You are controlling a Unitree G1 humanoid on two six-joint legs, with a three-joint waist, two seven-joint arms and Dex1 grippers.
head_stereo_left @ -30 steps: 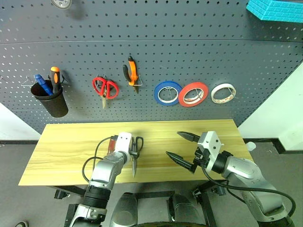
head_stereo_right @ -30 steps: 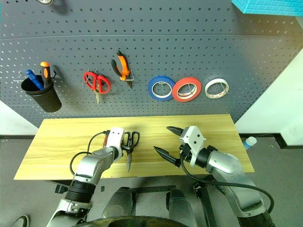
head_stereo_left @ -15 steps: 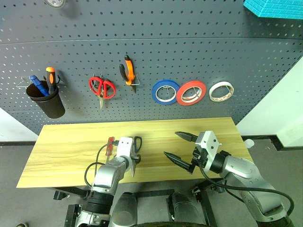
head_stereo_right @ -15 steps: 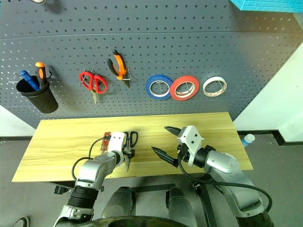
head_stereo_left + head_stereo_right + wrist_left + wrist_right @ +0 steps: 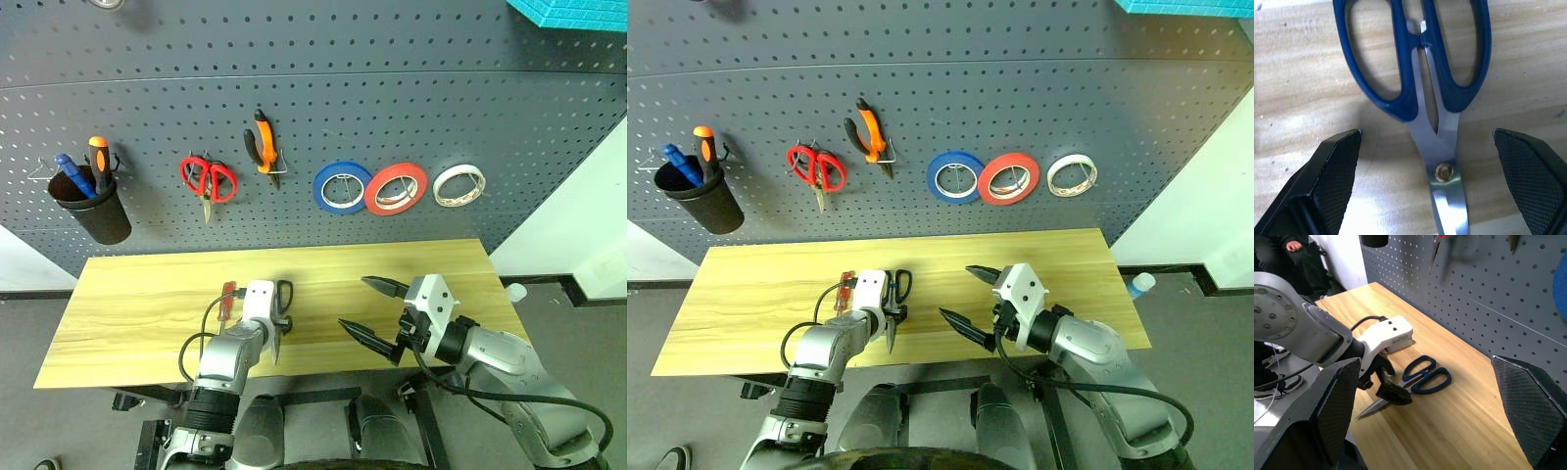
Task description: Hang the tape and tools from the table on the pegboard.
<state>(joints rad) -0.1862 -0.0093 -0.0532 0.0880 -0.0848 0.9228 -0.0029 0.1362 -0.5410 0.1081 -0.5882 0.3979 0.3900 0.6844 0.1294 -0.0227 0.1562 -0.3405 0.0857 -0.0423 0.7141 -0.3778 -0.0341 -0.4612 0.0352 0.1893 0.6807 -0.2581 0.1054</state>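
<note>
Scissors lie mid-frame between the left gripper's wide-apart fingers; right gripper gapes empty

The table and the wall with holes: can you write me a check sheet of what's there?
Surface: table, light wood.
Job's things: blue-handled scissors and red screwdriver lie on it; pliers and whitish tape hang on the pegboard.
Clutter: red scissors, blue roll, red roll, black cup of tools.
End effectors: left end effector open, straddling the scissors' pivot; right end effector open, empty.
Cables: black cable on left arm.
Surroundings: grey floor.
</note>
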